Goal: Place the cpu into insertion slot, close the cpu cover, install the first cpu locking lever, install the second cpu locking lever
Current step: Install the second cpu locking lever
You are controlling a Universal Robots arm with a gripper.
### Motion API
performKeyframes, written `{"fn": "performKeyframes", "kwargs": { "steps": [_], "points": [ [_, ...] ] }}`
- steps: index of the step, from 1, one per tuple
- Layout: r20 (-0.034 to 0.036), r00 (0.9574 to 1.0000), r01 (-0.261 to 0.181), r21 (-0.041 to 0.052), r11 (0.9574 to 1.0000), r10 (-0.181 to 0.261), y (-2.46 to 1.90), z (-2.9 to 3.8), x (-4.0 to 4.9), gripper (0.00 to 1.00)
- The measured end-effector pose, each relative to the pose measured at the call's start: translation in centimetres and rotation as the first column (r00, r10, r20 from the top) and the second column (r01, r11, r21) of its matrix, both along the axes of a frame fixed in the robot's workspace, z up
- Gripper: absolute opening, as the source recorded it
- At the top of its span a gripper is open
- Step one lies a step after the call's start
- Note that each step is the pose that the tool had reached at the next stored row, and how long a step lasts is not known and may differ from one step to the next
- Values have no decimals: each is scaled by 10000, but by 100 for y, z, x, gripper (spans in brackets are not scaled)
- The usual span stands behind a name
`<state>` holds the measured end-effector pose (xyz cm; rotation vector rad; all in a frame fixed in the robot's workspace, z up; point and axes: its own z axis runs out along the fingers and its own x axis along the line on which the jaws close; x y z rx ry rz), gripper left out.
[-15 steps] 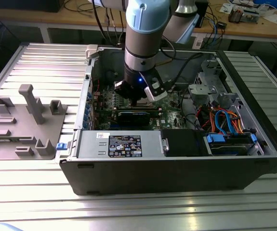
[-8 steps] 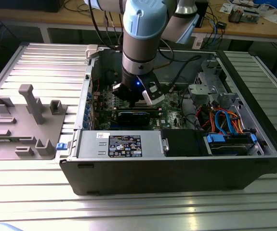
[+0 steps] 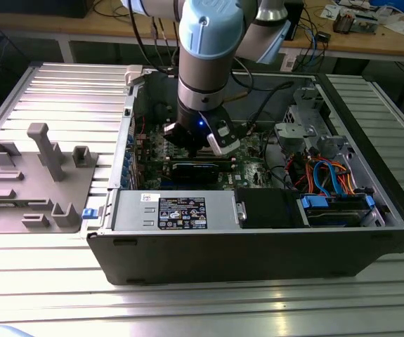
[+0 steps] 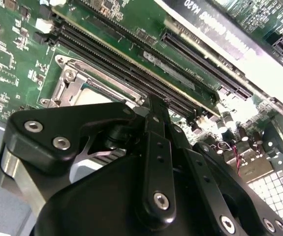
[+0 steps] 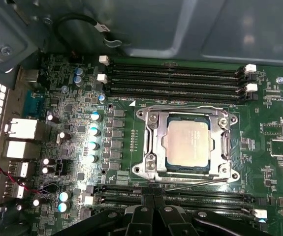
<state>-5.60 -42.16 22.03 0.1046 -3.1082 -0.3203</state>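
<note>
The pincer [image 3: 212, 144] hangs low inside the open computer case [image 3: 258, 246], just above the green motherboard [image 3: 247, 165]. In the second wrist view its black fingers [image 4: 157, 147] come together to a narrow tip with nothing between them, so it looks clenched and empty. That tip sits near one corner of the socket, over the long black memory slots [image 5: 173, 78] that run alongside it.

The cpu [image 5: 188, 142], pale metal top up, lies flat in the insertion slot [image 5: 167, 164] in the first wrist view. The cpu cover [image 5: 153, 135] is folded down around it, its cut-out centre framing the chip. A thin wire lever [image 5: 180, 105] lies along one edge of the cover and another lever [image 5: 190, 183] along the opposite edge, this second one slanting a little away from the frame. I cannot tell whether either is hooked.

The case lies on its side on a ribbed metal desk [image 3: 47, 281]. On the exterior view's left, a grey fixture plate [image 3: 36, 186] with upright pegs rests on the same desk, well apart from the arm.
</note>
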Motion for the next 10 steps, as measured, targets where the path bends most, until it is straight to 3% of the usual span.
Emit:
{"fn": "performKeyframes", "kwargs": {
  "steps": [6, 10],
  "points": [
    [1, 10000, 0, 59, 10000, 0, 0, -50, -69, 11],
    [0, 10000, 22, 97, 10000, -22, 14, -107, -71, 11]
  ]
}}
